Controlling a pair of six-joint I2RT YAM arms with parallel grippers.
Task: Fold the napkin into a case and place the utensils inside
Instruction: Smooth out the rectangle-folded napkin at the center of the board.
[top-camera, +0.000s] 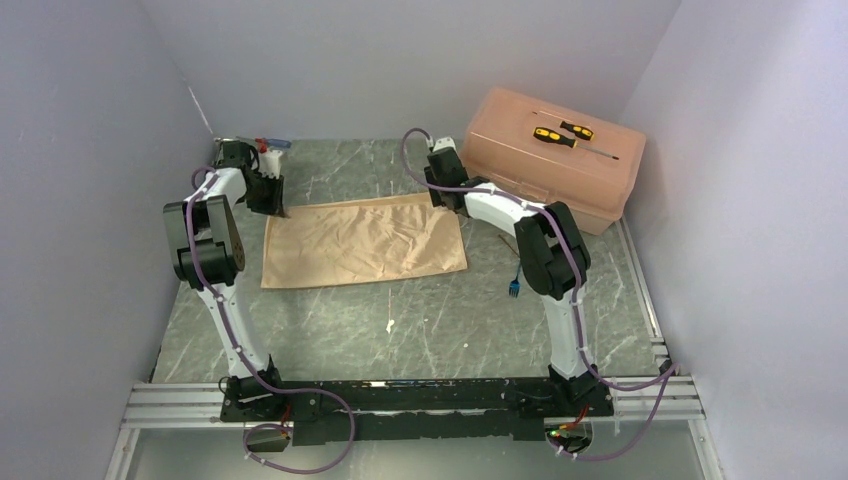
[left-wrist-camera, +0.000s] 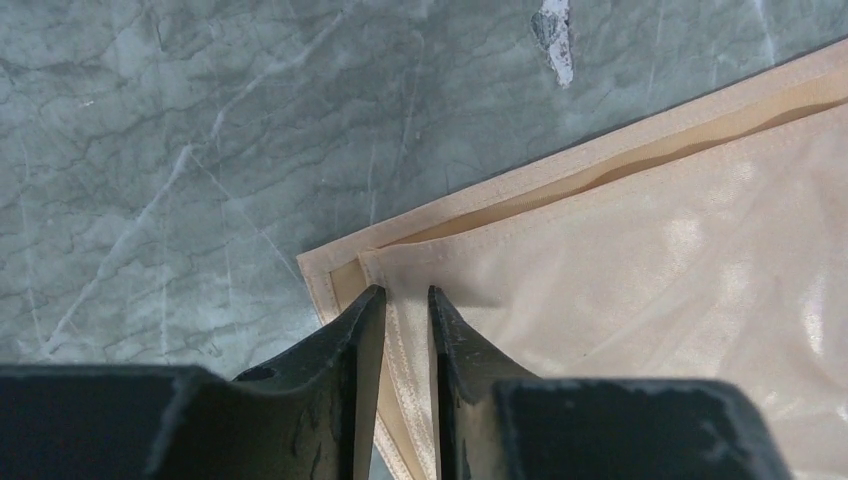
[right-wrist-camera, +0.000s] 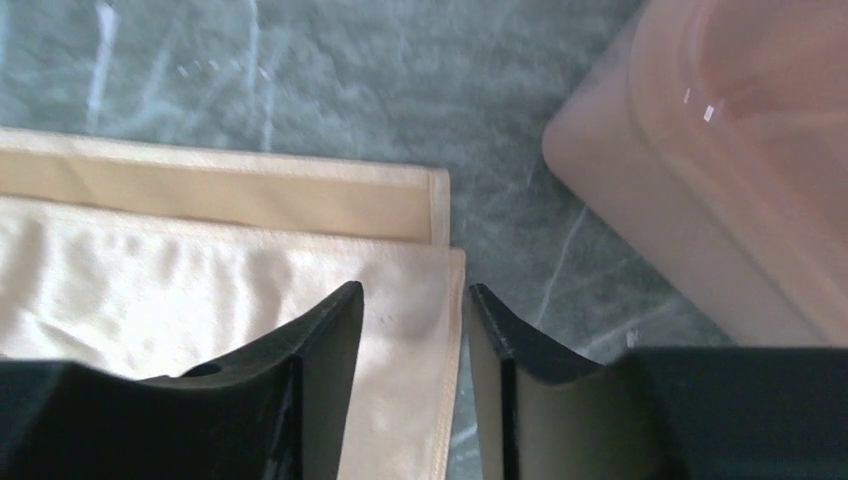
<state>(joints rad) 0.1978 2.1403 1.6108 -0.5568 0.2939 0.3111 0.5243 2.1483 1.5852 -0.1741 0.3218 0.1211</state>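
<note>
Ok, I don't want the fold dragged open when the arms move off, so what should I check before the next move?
1. Left tool open: ok, jaws apart over the far left corner of the napkin.
2. Right tool open: ok, jaws apart over the far right corner.
3. Napkin folded in half and lying flat: ok, a few soft wrinkles only.
4. Far edges of the two layers matched: not ok, the lower layer shows as a strip past the upper one.
5. Fork off the cloth: ok, it lies on the table to the napkin's right.
</note>
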